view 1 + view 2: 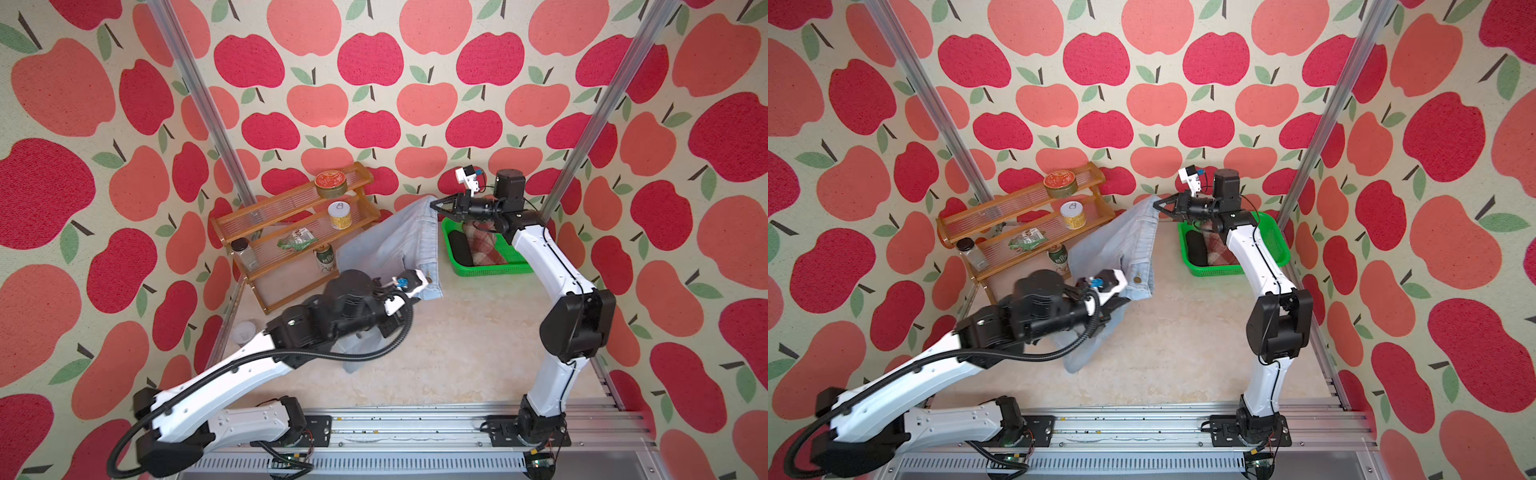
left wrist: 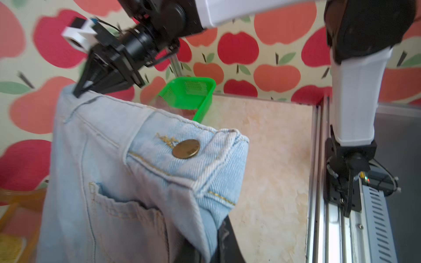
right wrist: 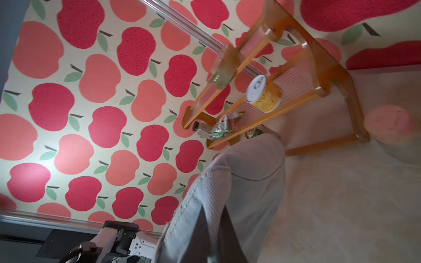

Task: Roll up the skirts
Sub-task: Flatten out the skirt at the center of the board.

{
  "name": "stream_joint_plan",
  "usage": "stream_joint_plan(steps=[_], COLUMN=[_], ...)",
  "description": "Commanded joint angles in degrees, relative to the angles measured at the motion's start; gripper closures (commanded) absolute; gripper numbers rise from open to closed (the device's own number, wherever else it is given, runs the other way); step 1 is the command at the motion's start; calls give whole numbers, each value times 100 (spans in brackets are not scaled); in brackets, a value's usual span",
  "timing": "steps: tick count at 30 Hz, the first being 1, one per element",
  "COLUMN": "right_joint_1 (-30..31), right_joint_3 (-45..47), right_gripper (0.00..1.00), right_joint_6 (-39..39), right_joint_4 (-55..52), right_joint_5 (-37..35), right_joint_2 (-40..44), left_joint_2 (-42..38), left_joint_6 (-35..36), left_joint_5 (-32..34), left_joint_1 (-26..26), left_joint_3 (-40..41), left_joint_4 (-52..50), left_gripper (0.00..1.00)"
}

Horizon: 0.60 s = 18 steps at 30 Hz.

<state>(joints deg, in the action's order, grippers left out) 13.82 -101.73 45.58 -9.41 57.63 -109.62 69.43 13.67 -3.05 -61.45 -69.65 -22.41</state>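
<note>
The light blue denim skirt (image 1: 386,245) (image 1: 1121,245) hangs stretched in the air between both arms, above the table's left half. My left gripper (image 2: 209,248) is shut on its waistband end, just beside the brass button (image 2: 186,149). My right gripper (image 1: 434,204) (image 2: 78,91) pinches the far waistband corner, with denim (image 3: 246,182) between its fingers. The skirt's lower edge droops under the left arm. The black skirt (image 1: 459,247) and the plaid skirt (image 1: 486,245) lie rolled side by side in the green basket (image 1: 490,270).
A wooden rack (image 1: 291,232) with cans, a jar and a packet stands at the back left, close behind the hanging denim. A clear cup (image 1: 247,330) sits by the left wall. The metal rail (image 1: 415,428) with both arm bases runs along the front edge.
</note>
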Motion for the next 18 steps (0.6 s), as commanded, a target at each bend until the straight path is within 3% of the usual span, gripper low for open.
stream_joint_plan(steps=[1, 3, 6, 7, 11, 15, 18], right_joint_1=[-433, -640, -933, -1015, -1214, -1234, -1237], right_joint_3=[380, 301, -39, -126, -177, -94, 606], right_gripper=[63, 44, 38, 38, 37, 36, 36], right_joint_6=[-656, -856, -990, -997, -1139, -1778, -2045], right_joint_4=[-418, -707, -1162, -1234, -1433, -2270, -2391], right_joint_5=[-322, -481, -716, -760, -864, -1436, -1872], right_joint_2=[-561, -724, -841, -813, -483, -29, 530], left_joint_2=[1332, 2260, 3269, 3436, 3406, 2899, 2264], left_joint_6=[-440, -669, -953, -1016, -1062, -884, -803], left_joint_5=[-632, -838, -1209, -1241, -1362, -1258, -952], left_joint_1=[-317, -392, -404, -392, -273, -75, 100], left_joint_3=[326, 101, -412, -563, -778, -554, 13], left_joint_4=[1060, 1499, 1903, 1974, 2076, 1783, 1700], left_gripper=[89, 71, 62, 54, 0, 0, 0])
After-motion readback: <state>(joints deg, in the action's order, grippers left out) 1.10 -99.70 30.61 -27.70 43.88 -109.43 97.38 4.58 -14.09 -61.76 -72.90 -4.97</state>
